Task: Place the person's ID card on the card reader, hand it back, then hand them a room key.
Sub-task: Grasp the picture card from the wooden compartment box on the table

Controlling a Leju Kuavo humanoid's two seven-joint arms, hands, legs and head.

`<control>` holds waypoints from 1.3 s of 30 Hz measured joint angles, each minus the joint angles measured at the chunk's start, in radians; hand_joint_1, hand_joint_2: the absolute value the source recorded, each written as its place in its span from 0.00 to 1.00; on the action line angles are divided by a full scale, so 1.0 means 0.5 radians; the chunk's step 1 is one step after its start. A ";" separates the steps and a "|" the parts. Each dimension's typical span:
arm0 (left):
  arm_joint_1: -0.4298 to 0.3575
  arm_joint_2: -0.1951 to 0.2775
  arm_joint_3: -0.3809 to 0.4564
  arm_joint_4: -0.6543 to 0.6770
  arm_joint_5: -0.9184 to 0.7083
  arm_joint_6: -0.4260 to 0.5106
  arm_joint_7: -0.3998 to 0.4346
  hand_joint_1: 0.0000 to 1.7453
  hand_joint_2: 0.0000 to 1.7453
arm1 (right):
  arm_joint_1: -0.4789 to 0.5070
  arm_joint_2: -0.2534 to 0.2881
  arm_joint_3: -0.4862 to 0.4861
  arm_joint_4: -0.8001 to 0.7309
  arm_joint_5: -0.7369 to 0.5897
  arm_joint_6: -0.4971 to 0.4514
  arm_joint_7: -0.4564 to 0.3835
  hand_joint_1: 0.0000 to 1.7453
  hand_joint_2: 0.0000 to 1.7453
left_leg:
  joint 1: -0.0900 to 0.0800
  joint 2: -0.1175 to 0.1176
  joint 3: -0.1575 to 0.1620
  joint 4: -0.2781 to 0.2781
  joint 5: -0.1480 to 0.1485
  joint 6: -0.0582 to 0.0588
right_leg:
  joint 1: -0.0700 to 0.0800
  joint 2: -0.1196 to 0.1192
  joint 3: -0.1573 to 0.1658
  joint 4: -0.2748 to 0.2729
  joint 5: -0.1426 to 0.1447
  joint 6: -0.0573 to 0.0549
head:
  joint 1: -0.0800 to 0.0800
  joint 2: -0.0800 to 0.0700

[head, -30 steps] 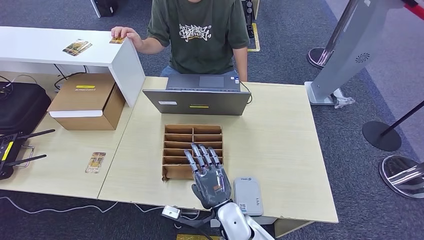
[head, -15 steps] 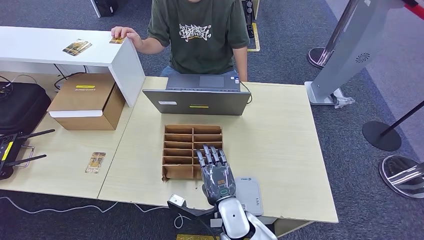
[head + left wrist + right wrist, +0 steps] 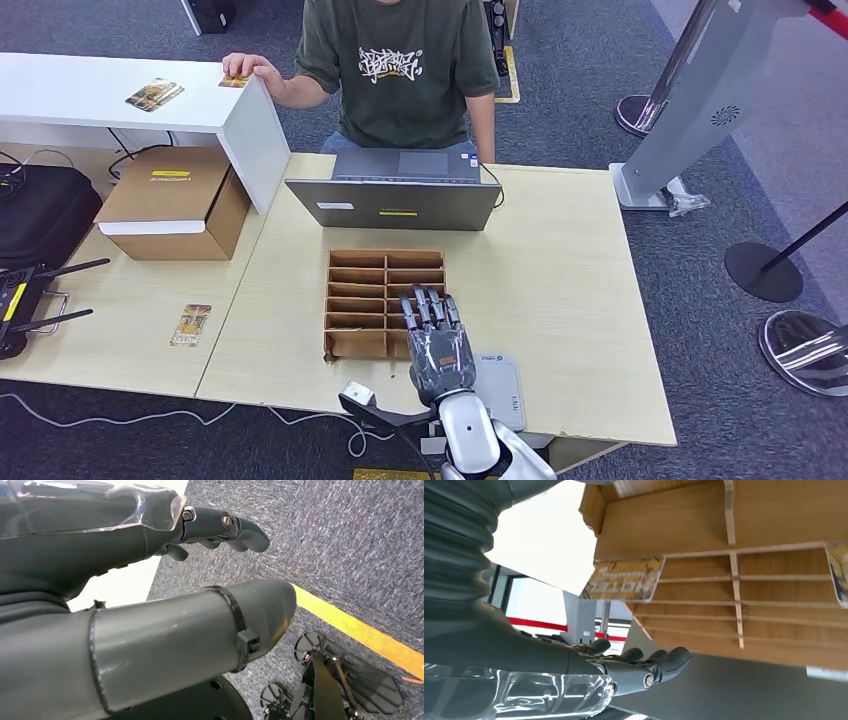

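Your right hand (image 3: 438, 345) hovers over the near-right part of the cardboard slot box (image 3: 385, 300), its fingers straight, slightly apart and holding nothing. In the right wrist view the same fingers (image 3: 659, 662) lie extended beside the box's dividers, and a gold-printed room key card (image 3: 623, 585) sits in one slot, with the edge of another card at the picture's border.

The left hand (image 3: 215, 527) hangs off the desk above grey carpet; its fingers curl loosely with nothing in them that you can see.

The grey card reader (image 3: 498, 390) lies at the desk's near edge, just right of the right hand and partly under it; no card shows on its visible face. One card (image 3: 236, 80) rests under the person's hand (image 3: 252, 68) at the right end of the white counter, another (image 3: 154, 94) lies further left along it, and a third (image 3: 190, 325) lies near the desk's near-left edge. Which of these is the ID card you cannot tell.

My read is that the key pick is still to come. The risks: the slots are narrow, so broad fingers may jam on a divider, drag the light box toward the near edge, or pinch two cards. A low wrist could also nudge the reader off the edge.
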 joint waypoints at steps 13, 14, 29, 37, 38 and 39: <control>0.000 -0.002 0.000 0.000 0.009 0.000 -0.007 0.00 0.00 | -0.065 -0.058 -0.003 0.045 0.000 0.077 0.039 0.00 1.00 | 0.000 0.000 0.000 0.000 0.000 0.000 | 0.000 0.000 0.000 0.000 0.000 0.000 | 0.000 0.000; 0.000 -0.003 0.000 0.000 0.009 0.000 -0.007 0.00 0.00 | -0.070 -0.062 -0.003 0.052 0.000 0.077 0.041 0.00 1.00 | 0.000 0.000 0.000 0.000 0.000 0.000 | 0.000 0.000 0.000 0.000 0.000 0.000 | 0.000 0.000; 0.001 0.005 0.000 0.000 0.028 -0.012 -0.013 0.00 0.00 | -0.135 -0.134 -0.028 0.099 0.000 0.074 0.058 0.00 1.00 | 0.000 0.000 0.000 0.000 0.000 0.000 | 0.000 0.000 0.000 0.000 0.000 0.000 | 0.000 0.000; 0.001 0.006 0.000 0.000 0.043 -0.010 0.005 0.00 0.00 | -0.141 -0.192 -0.044 0.065 0.000 0.068 0.093 0.00 1.00 | 0.000 0.000 0.000 0.000 0.000 0.000 | 0.000 0.000 0.000 0.000 0.000 0.000 | 0.000 0.000; 0.001 0.006 0.000 0.000 0.045 -0.008 0.005 0.00 0.00 | -0.140 -0.199 -0.047 0.056 0.000 0.069 0.092 0.00 1.00 | 0.000 0.000 0.000 0.000 0.000 0.000 | 0.000 0.000 0.000 0.000 0.000 0.000 | 0.000 0.000; 0.001 0.006 0.000 0.000 0.047 -0.007 0.005 0.00 0.00 | -0.138 -0.204 -0.049 0.046 0.000 0.071 0.089 0.00 1.00 | 0.000 0.000 0.000 0.000 0.000 0.000 | 0.000 0.000 0.000 0.000 0.000 0.000 | 0.000 0.000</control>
